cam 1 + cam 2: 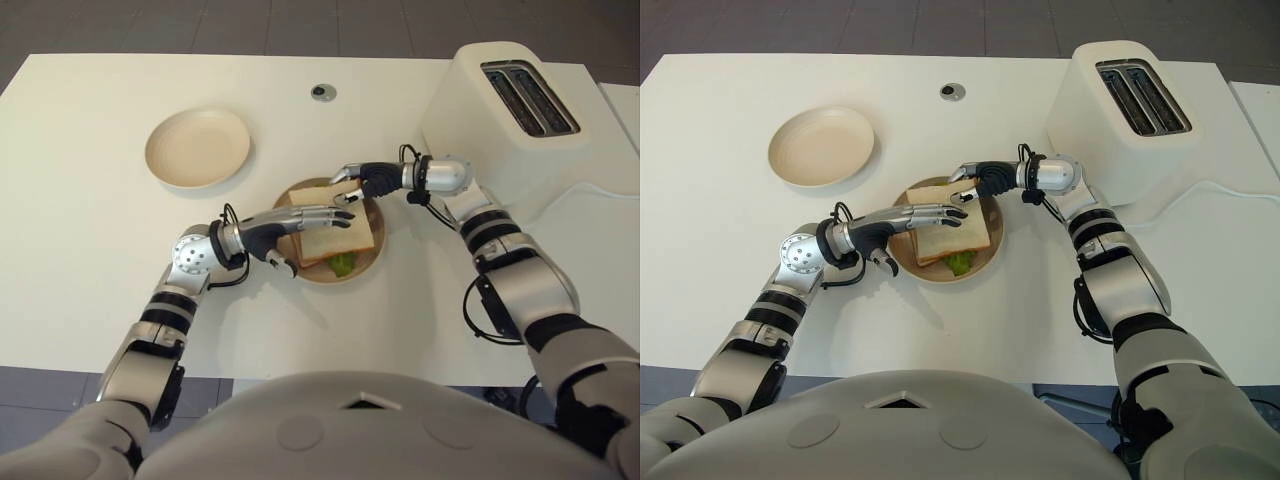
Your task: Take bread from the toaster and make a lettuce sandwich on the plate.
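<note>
One sandwich plate (368, 258), one cream plate (198, 147), one toaster (480, 130)

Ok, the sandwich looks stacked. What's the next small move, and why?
Probably bring the left hand further over the sandwich and open the right hand: the top bread slice already lies over the lettuce on the brown plate, and the toaster slots look empty.

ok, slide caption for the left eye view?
Left hand and right hand over the lettuce sandwich on its plate; toaster empty.

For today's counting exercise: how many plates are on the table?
2: an empty cream plate at the rear left, and a brown plate in the middle holding the sandwich.
</note>
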`<act>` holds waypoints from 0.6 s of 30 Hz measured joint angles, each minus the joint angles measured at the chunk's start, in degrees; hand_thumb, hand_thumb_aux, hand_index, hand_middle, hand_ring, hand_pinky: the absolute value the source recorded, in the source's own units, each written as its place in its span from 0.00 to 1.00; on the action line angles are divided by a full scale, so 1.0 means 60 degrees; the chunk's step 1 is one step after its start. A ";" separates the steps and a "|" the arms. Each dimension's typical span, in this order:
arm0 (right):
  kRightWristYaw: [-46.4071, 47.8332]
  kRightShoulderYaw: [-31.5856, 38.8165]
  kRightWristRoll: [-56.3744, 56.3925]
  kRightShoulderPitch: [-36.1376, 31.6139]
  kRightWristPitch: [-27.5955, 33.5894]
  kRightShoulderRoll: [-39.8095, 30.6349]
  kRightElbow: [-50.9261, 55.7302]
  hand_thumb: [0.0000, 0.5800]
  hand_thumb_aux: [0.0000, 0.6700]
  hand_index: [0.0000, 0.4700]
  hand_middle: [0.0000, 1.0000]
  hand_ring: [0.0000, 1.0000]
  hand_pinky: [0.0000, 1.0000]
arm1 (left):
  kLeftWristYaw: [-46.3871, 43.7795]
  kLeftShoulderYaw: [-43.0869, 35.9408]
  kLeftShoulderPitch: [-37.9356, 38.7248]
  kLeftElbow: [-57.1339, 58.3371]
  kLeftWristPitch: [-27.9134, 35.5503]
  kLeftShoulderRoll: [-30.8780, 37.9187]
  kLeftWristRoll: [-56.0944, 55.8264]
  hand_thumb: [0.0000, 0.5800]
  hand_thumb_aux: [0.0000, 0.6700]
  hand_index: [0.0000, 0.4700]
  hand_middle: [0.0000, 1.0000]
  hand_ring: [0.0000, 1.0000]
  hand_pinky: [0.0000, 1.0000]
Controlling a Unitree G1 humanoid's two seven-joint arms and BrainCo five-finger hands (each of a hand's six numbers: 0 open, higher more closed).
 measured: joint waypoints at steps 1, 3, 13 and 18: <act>-0.0097 -0.0005 -0.0048 -0.0003 -0.0030 0.0000 0.0018 0.84 0.60 0.60 1.00 1.00 1.00 | 0.0316 -0.0045 -0.0082 0.0140 -0.0031 0.0032 0.0370 0.00 0.00 0.00 0.00 0.00 0.00; -0.0245 -0.0044 -0.0081 -0.0002 -0.0046 -0.0010 0.0051 0.18 0.09 0.09 1.00 1.00 1.00 | 0.0945 -0.0256 -0.0349 0.0364 -0.0104 0.0119 0.1008 0.00 0.00 0.00 0.00 0.00 0.00; -0.0216 -0.0985 0.0523 0.0676 -0.0006 0.0166 -0.0503 0.00 0.00 0.00 0.60 0.60 0.60 | 0.2334 -0.1104 -0.0799 0.0709 -0.0467 0.0523 0.1550 0.59 0.36 0.36 0.00 0.00 0.00; -0.0436 -0.1594 0.0724 0.1024 0.0092 0.0353 -0.0966 0.00 0.00 0.00 0.55 0.55 0.55 | 0.2627 -0.1370 -0.1010 0.0723 -0.0541 0.0664 0.1477 0.72 0.47 0.47 0.00 0.00 0.00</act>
